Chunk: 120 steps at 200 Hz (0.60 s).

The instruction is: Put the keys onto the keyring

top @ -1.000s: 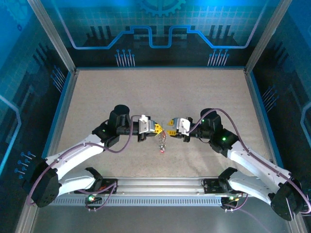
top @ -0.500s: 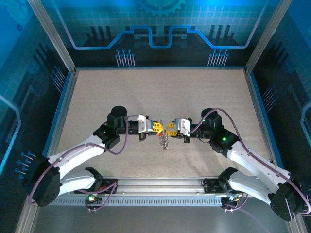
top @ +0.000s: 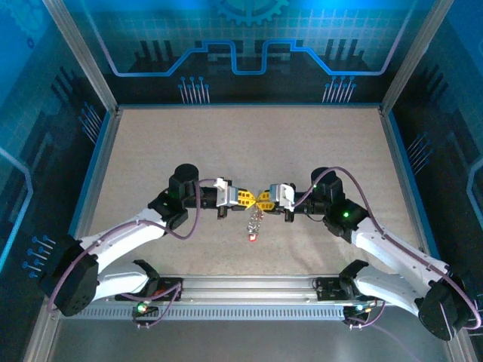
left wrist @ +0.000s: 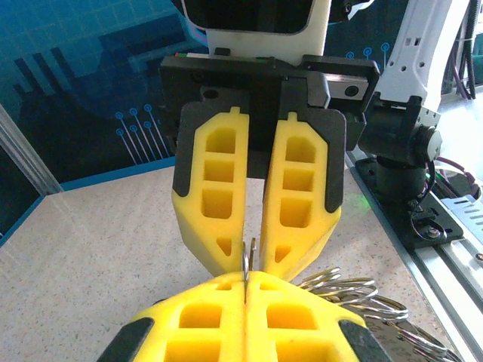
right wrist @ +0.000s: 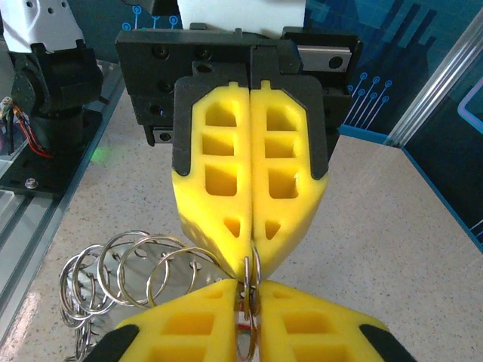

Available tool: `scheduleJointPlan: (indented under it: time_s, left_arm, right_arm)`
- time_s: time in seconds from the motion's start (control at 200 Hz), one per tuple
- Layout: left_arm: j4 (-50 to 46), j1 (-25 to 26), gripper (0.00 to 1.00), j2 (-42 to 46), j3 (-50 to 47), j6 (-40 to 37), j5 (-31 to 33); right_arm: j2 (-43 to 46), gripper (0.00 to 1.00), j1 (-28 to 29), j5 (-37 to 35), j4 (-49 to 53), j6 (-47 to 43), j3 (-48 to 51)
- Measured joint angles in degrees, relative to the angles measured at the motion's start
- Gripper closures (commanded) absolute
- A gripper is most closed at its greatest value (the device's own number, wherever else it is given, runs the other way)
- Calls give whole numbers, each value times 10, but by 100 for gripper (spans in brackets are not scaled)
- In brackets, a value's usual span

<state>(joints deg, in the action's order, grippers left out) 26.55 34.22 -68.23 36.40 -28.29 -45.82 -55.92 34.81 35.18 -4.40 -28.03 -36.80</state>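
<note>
Right pincer [top: 265, 199] met left pincer [top: 254, 200]; closing on keyring [top: 256, 218].

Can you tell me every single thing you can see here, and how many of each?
table: one, speckled beige, under everything.
wall panels: blue with circuit patterns, around the back and sides.
mounting rail: one, silver, along the near edge.
keyring: one bunch of silvery wire loops, mid-table, below where the grippers meet.
red tag: one, red, at the bunch's bottom.
left arm, right arm: two, white and black, from the near corners.
left gripper: yellow jaws shut on the keyring.
right gripper: yellow jaws closing on the same keyring.
</note>
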Motion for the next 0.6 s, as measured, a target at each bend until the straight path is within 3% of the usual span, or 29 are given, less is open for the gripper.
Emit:
scheduleJointPlan:
  time_s: [0.11, 0.285, 0.6]
  left_arm:
    - [8, -1, 100, -4, 0, 4, -4]
    - [-6, -3, 80, -2, 0, -2, 1]
    - [-236, -3, 79, 17, 85, -98, 77]
  right_arm:
    - [0, 96, 0, -2, 0, 1, 0]
    - [0, 100, 0, -10, 5, 0, 0]
    - [-16, 100, 36, -75, 77, -27, -18]
